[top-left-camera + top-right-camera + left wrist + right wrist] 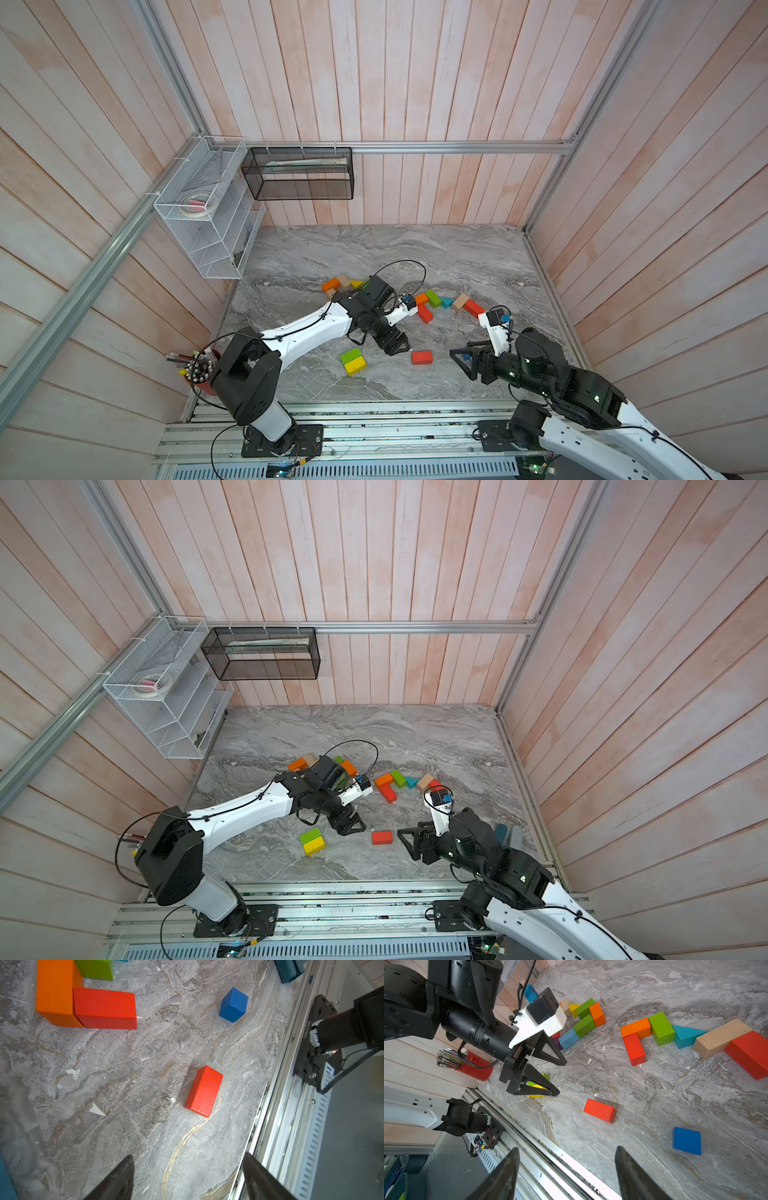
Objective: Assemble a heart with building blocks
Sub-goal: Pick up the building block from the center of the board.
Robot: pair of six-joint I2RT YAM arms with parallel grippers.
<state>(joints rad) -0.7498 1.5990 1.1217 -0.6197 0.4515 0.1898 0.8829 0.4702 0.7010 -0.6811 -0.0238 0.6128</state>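
Observation:
A chain of building blocks lies mid-table: orange [422,298], green [433,298], teal wedge [446,302], tan [460,302] and red [473,308], with another red brick [424,313] under the orange one. A second cluster [584,1017] sits behind the left arm. One loose red brick [422,357] lies near the front, between both grippers. My left gripper [399,347] hovers open and empty just left of it. My right gripper [461,361] is open and empty to its right, over a blue cube [687,1140]. A green and yellow pair [352,361] rests front left.
A red cup of pens [203,370] stands at the front left corner. The metal rail [374,415] runs along the table's front edge. A dark teal bar [500,833] and a grey bar [515,837] lie by the right arm. Wire shelves [208,208] hang on the left wall.

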